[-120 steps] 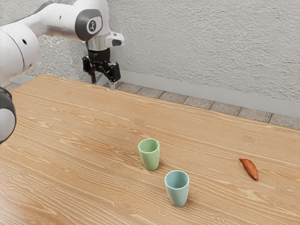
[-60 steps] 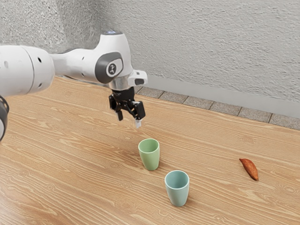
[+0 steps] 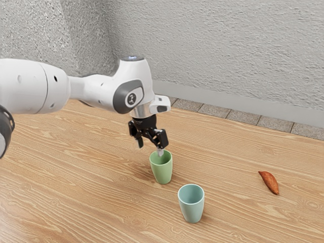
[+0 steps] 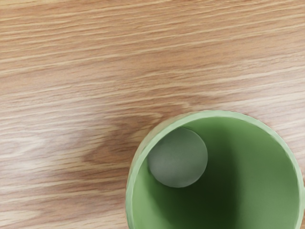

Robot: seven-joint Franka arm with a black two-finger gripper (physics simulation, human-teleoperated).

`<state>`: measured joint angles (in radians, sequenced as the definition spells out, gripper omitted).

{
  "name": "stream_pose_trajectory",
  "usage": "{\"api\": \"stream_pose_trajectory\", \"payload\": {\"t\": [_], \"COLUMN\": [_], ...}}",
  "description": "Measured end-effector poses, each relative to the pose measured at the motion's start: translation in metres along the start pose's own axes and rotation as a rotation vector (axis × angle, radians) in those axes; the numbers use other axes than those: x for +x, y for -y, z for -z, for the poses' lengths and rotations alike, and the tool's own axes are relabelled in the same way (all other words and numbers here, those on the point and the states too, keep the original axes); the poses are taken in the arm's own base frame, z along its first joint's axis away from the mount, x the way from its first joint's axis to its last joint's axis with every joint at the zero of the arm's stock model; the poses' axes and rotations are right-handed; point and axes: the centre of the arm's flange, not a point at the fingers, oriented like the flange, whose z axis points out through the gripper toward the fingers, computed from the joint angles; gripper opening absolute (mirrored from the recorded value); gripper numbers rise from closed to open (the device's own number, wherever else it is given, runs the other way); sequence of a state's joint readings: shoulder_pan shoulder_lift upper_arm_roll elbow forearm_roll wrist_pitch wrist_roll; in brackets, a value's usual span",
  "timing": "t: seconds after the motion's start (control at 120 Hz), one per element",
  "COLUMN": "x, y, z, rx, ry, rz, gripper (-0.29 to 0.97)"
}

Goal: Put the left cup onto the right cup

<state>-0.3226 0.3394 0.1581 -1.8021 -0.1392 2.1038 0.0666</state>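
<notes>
— Gripper [image 3: 150, 147] right over the green cup [image 3: 161, 169], fingers spread wide, nothing held.
— Touching it?
— One fingertip is down at the rim; contact, I can't quite tell. From the wrist, we look straight down into that cup [image 4: 248, 186].
— And the blue cup [image 3: 191, 203]?
— Upright on the table [image 3: 76, 152], just beside the green cup, toward the exterior view's right.

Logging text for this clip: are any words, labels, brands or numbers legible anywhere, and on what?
No text can be read.
White mark on the arm's grey round joint cap: too small to read.
The light green plastic cup, pale blue plastic cup, orange pointed object and wooden table: no print.
</notes>
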Motion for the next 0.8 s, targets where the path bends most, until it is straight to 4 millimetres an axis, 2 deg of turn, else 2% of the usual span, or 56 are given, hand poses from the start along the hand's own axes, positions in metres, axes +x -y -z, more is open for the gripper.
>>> {"api": "stream_pose_trajectory", "payload": {"t": [0.142, 0.417, 0.8], "x": [0.011, 0.022, 0.022], "y": [0.005, 0.01, 0.02], "z": [-0.025, -0.035, -0.054], "rx": [0.025, 0.044, 0.038], "ry": [-0.008, -0.045, -0.036], "rz": [0.02, 0.048, 0.102], "gripper": [0.67, 0.65, 0.43]}}
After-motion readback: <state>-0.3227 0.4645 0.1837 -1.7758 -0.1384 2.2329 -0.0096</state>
